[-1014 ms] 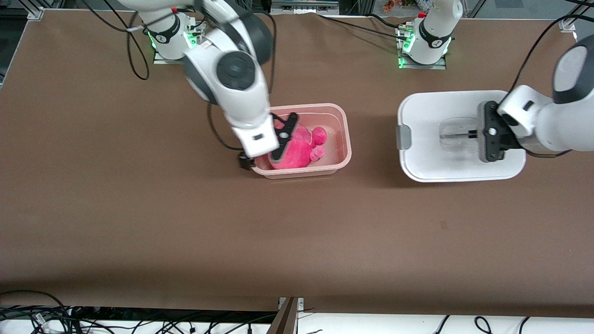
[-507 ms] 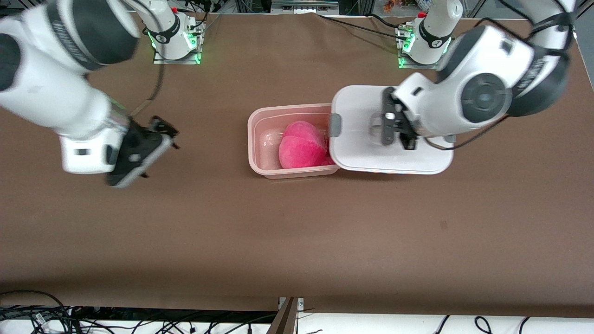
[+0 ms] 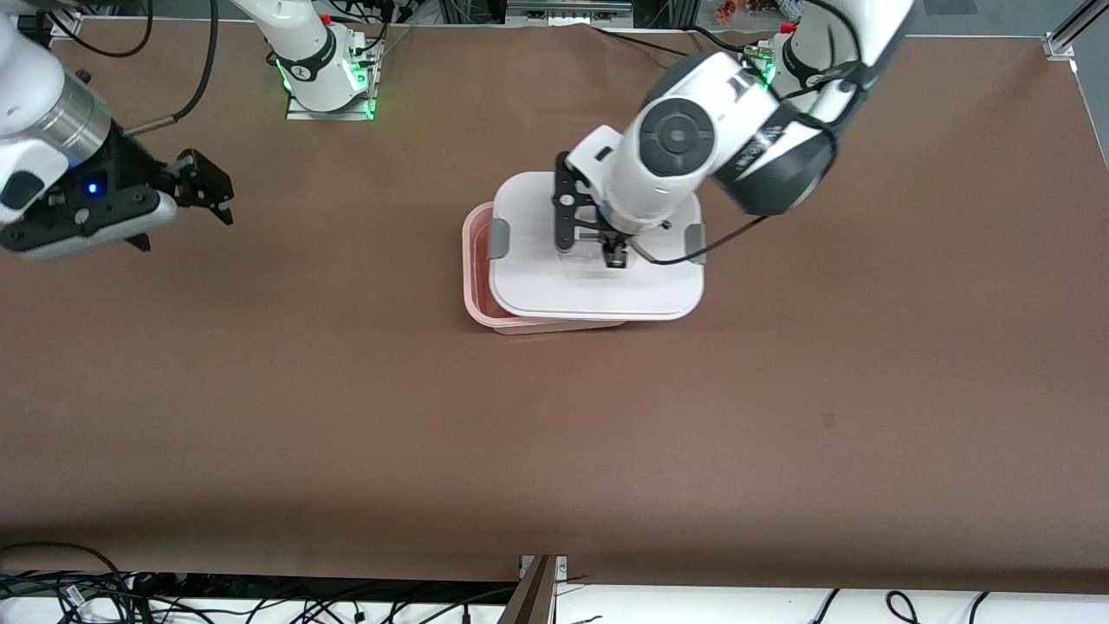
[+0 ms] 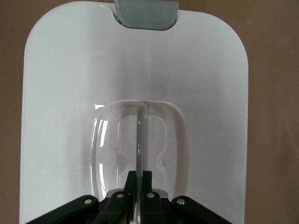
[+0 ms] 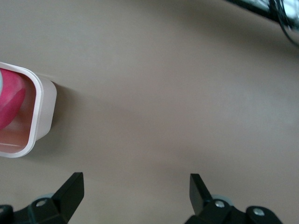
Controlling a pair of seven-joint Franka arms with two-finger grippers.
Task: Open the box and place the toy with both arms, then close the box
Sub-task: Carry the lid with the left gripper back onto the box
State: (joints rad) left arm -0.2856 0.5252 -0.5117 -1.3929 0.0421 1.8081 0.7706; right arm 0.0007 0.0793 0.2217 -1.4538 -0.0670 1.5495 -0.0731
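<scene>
The counter [image 3: 346, 416] is a broad brown sheet, matte and faintly creased, with both arm bases fixed along its edge farthest from the front camera.

The box [image 3: 475, 260] stands near the middle of the counter: a translucent pale pink tub with rounded corners and a smooth rolled rim, its long axis running from one arm's end of the counter to the other.

The lid [image 3: 598, 286], white glossy plastic with a rounded-rectangular outline, hangs directly below the left gripper [image 3: 598, 247], whose fingers are pressed together on the thin clear handle [image 4: 140, 140] standing in the lid's recessed centre. The lid's long axis matches the tub's, yet the lid sits offset toward the left arm's end: a strip of tub rim shows uncovered at the right arm's end, and the lid overhangs at the other. Whether it already touches the rim cannot be told. In judgement, the closing move turns on this offset: the lid needs to shift toward the right arm's end before it comes down square.

The right gripper [image 3: 195, 186] waits over bare counter well apart from the box, toward the right arm's end, fingers spread and holding nothing. The left arm is plainly the nearer one.

The toy [image 5: 10, 100], hot pink and plush, lies inside the tub; only a soft curved edge shows in the right wrist view.

Two grey clips [image 3: 499, 238] sit at the lid's short ends, smooth and rounded, neither visibly latched.
</scene>
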